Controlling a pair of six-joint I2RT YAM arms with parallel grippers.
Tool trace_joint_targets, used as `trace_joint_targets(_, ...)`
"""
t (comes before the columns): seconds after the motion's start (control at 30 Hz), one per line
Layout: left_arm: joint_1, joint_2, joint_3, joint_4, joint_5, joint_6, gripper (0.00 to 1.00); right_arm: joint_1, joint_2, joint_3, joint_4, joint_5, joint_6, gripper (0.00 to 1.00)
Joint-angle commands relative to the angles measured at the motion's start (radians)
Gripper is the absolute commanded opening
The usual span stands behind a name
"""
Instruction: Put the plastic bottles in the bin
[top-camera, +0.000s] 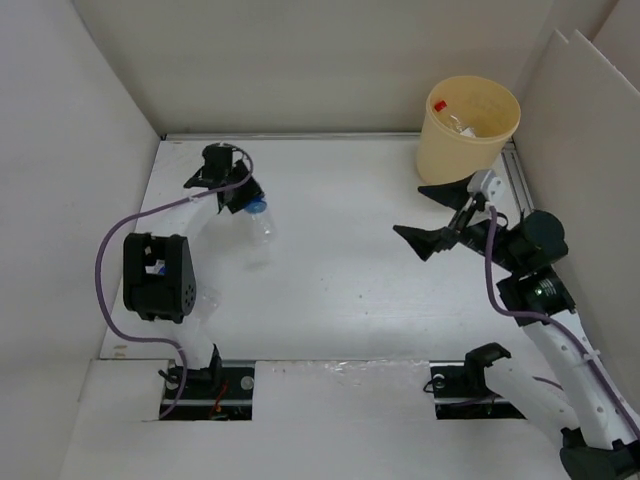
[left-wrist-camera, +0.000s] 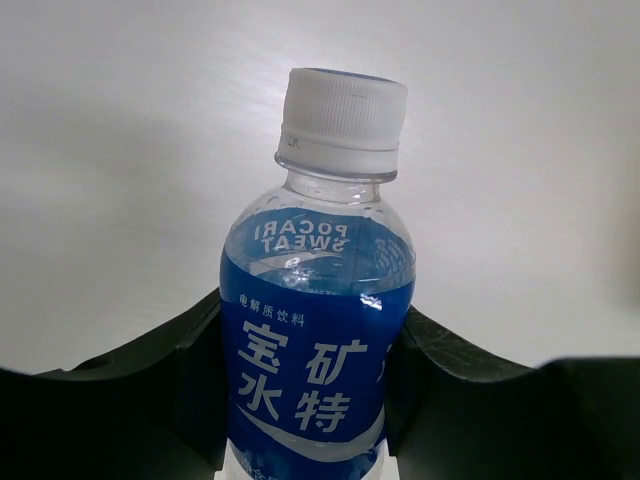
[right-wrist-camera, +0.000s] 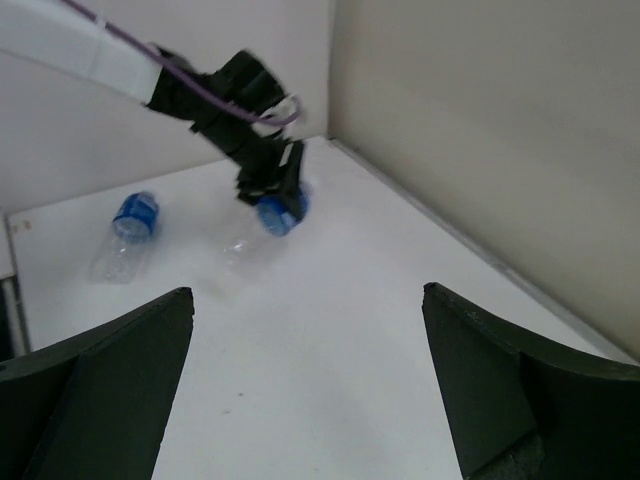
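Blue label and clear plastic fill the left wrist view: the left gripper (top-camera: 238, 193) has its two fingers pressed on the labelled body of one plastic bottle (left-wrist-camera: 315, 370), below the white cap (left-wrist-camera: 342, 120). I judge this grip at the middle is chosen so that the bottle does not swing during the carry. From above, this is at 10 o'clock on the table (top-camera: 340, 290), and the bottle points out of the fingers toward 5 o'clock. If it is lifted or touches the surface, I cannot tell.

The bin (top-camera: 450, 160) stands at 1 o'clock, in the far corner and well apart, so a long travel across is needed. Inside it I see a red cap (top-camera: 440, 104) and some clear plastic, so part of the task looks done. The right gripper (top-camera: 435, 215) hangs near the bin, at its 7 o'clock, spread wide with nothing in it; probably it is moving in to take the bottle from the left gripper. A second bottle (right-wrist-camera: 125, 235) with blue label lies on its side near the left arm.

The table is white and matte, closed by pale panel walls on three sides.
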Motion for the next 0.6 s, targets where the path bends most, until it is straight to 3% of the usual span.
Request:
trace_joint_targets(0.0, -0.171, -0.194, 0.092, 0.137, 0.122, 0.046, 0.00, 0.079, 0.031, -0.052, 0.073, -0.043, 0.023, 1.00)
trace_joint_targets(0.17, -0.377, -0.324, 0.131, 0.310, 0.098, 0.098, 0.00, 0.208, 0.115, -0.063, 0.161, 0.038, 0.033, 1.00)
trace_joint_targets(0.4, -0.618, -0.450, 0.131, 0.447, -0.013, 0.138, 0.00, 0.230, 0.212, -0.052, 0.274, 0.115, 0.103, 0.97)
trace_joint_targets(0.57, -0.755, -0.461, 0.155, 0.458, -0.060, 0.225, 0.00, 0.221, 0.288, -0.027, 0.444, 0.015, 0.241, 0.97)
